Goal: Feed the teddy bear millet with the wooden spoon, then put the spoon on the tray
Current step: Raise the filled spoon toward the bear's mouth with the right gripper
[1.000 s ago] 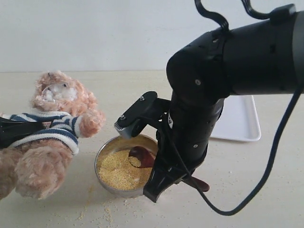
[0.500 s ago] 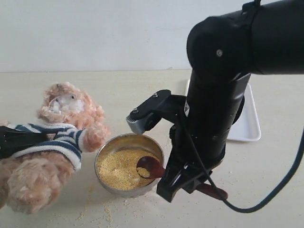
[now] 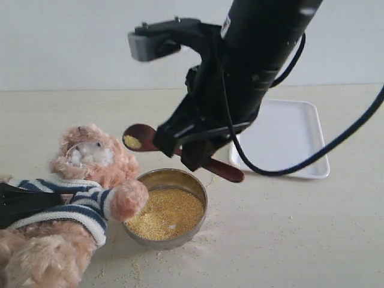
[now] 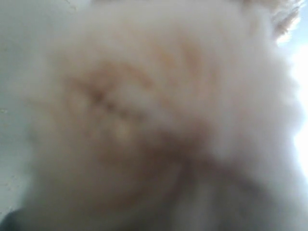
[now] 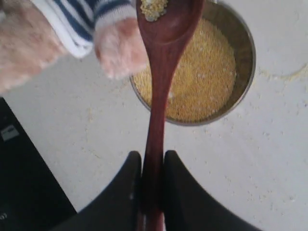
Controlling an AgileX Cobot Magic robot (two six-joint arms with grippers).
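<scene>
Wooden spoon (image 5: 162, 72), pinched between right gripper (image 5: 153, 161) fingers, carried millet (image 5: 153, 8) near the bear (image 3: 90, 159); left gripper (image 3: 24, 204) clasped its shirt.

Exterior side-on, wrist views near teddy bear (image 3: 96, 162)

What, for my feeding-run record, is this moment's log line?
left pincer: holds teddy bear | right pincer: shut on wooden spoon | spoon: raised near bear's face, little millet aboard

The wooden spoon (image 3: 143, 137) now out of bowl (image 3: 193, 182), up near teddy bear (image 3: 90, 161)
</scene>
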